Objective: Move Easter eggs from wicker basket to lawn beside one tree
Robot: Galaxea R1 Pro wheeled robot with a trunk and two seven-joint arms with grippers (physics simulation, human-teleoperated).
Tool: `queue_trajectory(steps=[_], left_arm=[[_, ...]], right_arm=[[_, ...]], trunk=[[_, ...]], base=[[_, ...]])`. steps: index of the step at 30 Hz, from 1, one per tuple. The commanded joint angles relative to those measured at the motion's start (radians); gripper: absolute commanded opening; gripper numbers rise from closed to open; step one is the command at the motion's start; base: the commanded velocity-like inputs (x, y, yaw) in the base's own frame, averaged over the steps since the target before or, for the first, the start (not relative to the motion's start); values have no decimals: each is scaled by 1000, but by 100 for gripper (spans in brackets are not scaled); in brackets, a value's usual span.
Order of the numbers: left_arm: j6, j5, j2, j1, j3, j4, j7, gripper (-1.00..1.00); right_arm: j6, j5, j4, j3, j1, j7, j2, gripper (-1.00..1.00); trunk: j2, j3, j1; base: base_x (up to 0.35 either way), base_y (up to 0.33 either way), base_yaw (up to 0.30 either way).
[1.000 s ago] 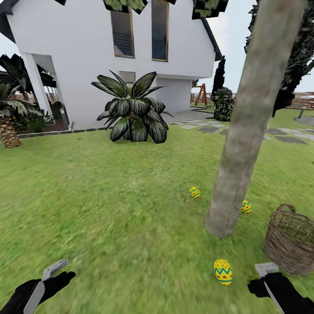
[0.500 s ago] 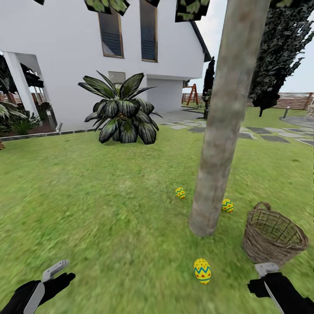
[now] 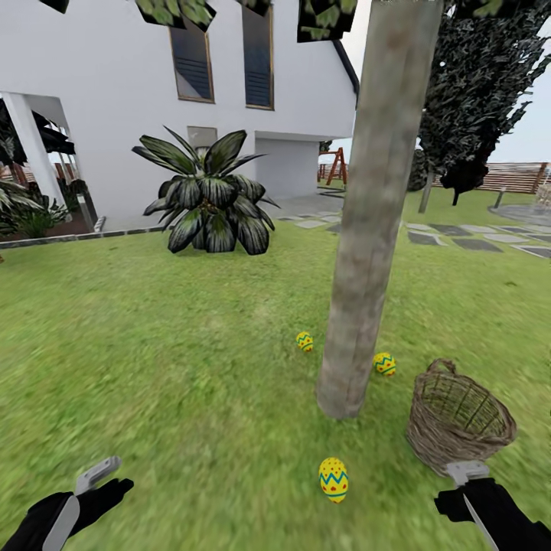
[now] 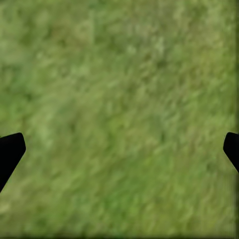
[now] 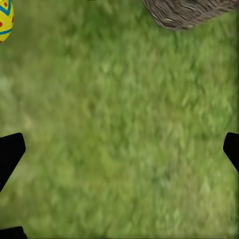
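Head view. A trunk (image 3: 366, 229) rises from the lawn (image 3: 168, 367) just right of centre. Three eggs lie on the grass around its base: near egg (image 3: 333, 480) at 6 o'clock of the trunk foot, left egg (image 3: 304, 341) at 10 o'clock, right egg (image 3: 384, 363) at 2 o'clock, all near the trunk and apart from each other. The basket (image 3: 458, 417) stands tilted at 4 o'clock of the trunk foot, its inside showing only weave. Behind: a bush (image 3: 207, 195), a white house (image 3: 138, 99), stepping stones (image 3: 459, 241).

Left gripper (image 3: 96, 478) hangs low at 8 o'clock over bare grass; in the left wrist view its fingertips (image 4: 10, 152) stand wide apart, holding nothing. Right gripper (image 3: 468, 473) hangs at 5 o'clock, just before the basket; right wrist view shows fingertips (image 5: 10, 152) likewise spread and empty, with egg (image 5: 5, 20) and basket (image 5: 186, 11) at the frame's edge.
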State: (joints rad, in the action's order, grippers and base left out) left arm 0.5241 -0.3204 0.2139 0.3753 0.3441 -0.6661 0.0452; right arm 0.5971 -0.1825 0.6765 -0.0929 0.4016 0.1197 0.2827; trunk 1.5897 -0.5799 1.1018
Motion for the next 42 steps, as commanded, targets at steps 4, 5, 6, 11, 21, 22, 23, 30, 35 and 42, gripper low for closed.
queue_trajectory(steps=[4,5,6,11,21,22,23,30,35,42], left_arm=[[6,0,-2,1,5,0,4,100],[7,0,-2,1,5,0,4,100],[6,-1,-2,1,5,0,4,100],[6,-2,-1,1,6,0,4,100],[5,-2,-1,1,6,0,4,100],[5,-2,-1,1,6,0,4,100],[5,-2,-1,1,6,0,4,100],[6,0,-1,1,6,11,4,100],[1,0,-1,1,4,61,5,100],[1,0,-3,1,5,70,7,100]], right_arm=[[4,-11,2,-3,0,9,-1,100],[4,-11,2,-3,0,9,-1,100],[4,-11,2,-3,0,8,-1,100],[4,-11,2,-3,0,8,-1,100],[4,-11,0,-3,0,9,0,100],[4,-10,0,-3,0,9,0,100],[4,-10,0,-1,0,9,-1,100],[4,-11,0,1,0,9,-2,100],[4,-12,0,2,0,9,-2,100],[4,-12,-7,7,0,9,-14,100]], trunk=[[-28,12,-16],[-35,15,-19],[-42,18,-23],[-77,34,-42],[-147,65,-81],[-154,68,-85],[-161,71,-88],[-210,93,-115],[-245,109,-134],[-294,131,-161]], base=[[0,-25,0],[0,-5,0],[0,-2,0],[0,0,0],[0,0,0],[0,0,0],[0,0,0],[0,0,0],[0,0,0],[0,0,0]])
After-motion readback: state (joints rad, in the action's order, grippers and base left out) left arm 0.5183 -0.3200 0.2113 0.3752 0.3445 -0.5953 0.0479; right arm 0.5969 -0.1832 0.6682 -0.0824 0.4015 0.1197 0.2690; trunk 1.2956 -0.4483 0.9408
